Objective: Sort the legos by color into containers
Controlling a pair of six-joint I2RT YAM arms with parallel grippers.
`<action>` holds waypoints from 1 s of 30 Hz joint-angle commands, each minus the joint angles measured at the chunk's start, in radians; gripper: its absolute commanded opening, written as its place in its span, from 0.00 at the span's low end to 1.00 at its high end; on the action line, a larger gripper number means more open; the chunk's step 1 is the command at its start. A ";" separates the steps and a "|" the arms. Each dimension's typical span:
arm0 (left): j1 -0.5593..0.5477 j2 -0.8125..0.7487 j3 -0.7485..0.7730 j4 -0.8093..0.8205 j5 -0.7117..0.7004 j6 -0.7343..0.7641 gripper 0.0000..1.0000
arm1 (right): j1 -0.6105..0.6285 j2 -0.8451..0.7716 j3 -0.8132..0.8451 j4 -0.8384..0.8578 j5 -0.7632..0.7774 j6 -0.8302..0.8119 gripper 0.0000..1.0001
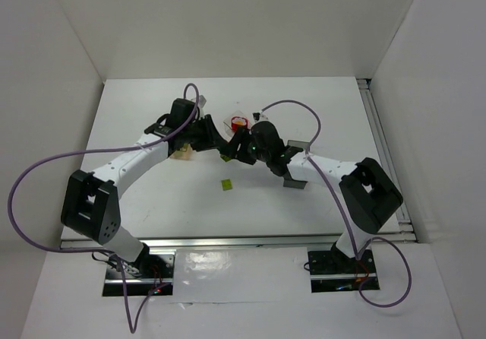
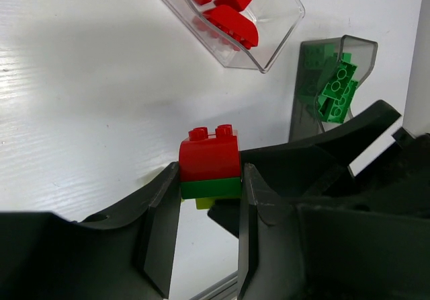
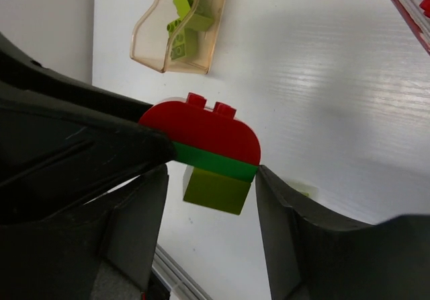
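A stack of three legos, red on top (image 2: pixel 209 155), a thin green plate and a yellow-green brick (image 3: pixel 216 189) beneath, hangs above the table between both grippers (image 1: pixel 228 150). My left gripper (image 2: pixel 210 179) is shut across its width. My right gripper (image 3: pixel 211 179) spans its length; the right finger touches the green plate's end, and the left end is hidden behind the other arm's finger. The clear tub (image 2: pixel 279 27) holds red bricks. The smoky grey tub (image 2: pixel 306 111) holds green ones. The tan tub (image 3: pixel 151 51) holds yellow-green ones.
One loose yellow-green brick (image 1: pixel 226 185) lies on the white table in front of the grippers. The tan tub (image 1: pixel 181 153) sits under the left arm, the clear tub (image 1: pixel 240 121) behind the grippers, the grey tub (image 1: pixel 293 181) beneath the right arm. White walls enclose the table.
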 commanded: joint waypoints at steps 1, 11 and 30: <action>-0.007 -0.053 0.001 0.014 0.014 0.018 0.00 | -0.010 0.010 0.050 0.057 -0.003 0.025 0.61; -0.007 -0.063 -0.008 0.025 -0.004 0.018 0.00 | -0.028 0.009 0.000 0.066 -0.013 0.057 0.25; -0.007 0.072 0.118 -0.003 -0.014 0.018 0.00 | -0.028 -0.253 -0.143 -0.225 0.137 -0.222 0.12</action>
